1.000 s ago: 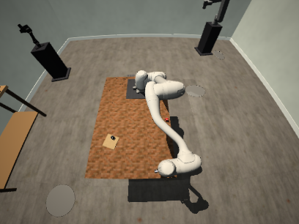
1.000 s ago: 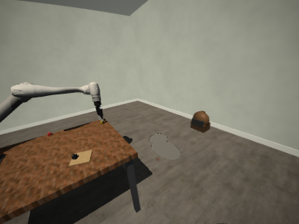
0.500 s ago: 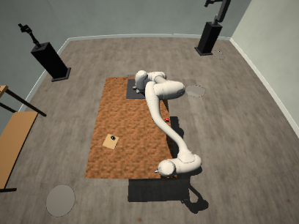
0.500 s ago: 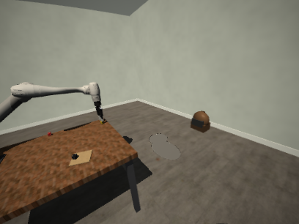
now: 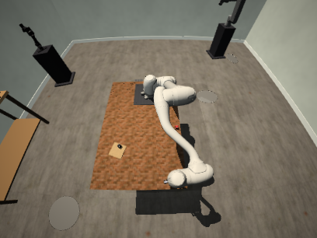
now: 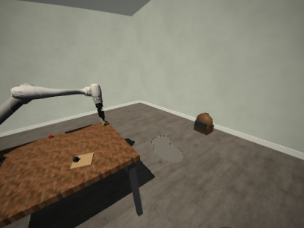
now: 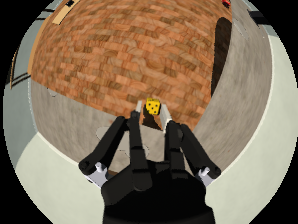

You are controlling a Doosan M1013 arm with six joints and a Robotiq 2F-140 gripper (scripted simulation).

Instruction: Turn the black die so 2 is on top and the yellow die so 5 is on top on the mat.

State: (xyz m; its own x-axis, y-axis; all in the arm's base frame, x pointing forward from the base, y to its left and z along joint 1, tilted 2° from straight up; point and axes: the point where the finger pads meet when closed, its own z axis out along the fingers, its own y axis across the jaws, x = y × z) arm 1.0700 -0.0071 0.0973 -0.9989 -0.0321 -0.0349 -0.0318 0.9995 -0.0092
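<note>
Centrally in the wrist view, the pincer [image 5: 165, 181] [image 6: 103, 121] [image 7: 151, 108] stands with its fingers apart, one on either side of the yellow die [image 6: 103, 124] [image 7: 153, 106], with a visible gap at the left finger. The die shows dark pips, too small to read with certainty. In the exterior view it lies at the far corner of the worktop [image 5: 136, 132] [image 6: 45, 160] [image 7: 125, 55], directly beneath the descending pincer. The arm [image 5: 166, 120] [image 6: 59, 92] reaches in from the left of that frame; seen from the top, it curves from the upper middle to the lower right, its wrist over the worktop's lower right corner. The black die [image 5: 120, 146] [image 6: 76, 159] [image 7: 69, 3] rests on the mat [image 5: 116, 152] [image 6: 86, 160] [image 7: 61, 17], near the mat's upper edge in the top view and toward its left side in the exterior view; its upper number is illegible. The red die [image 5: 176, 127] [image 6: 51, 136] [image 7: 226, 3] sits off the mat, by the worktop's right edge in the top view, its number likewise unreadable.
</note>
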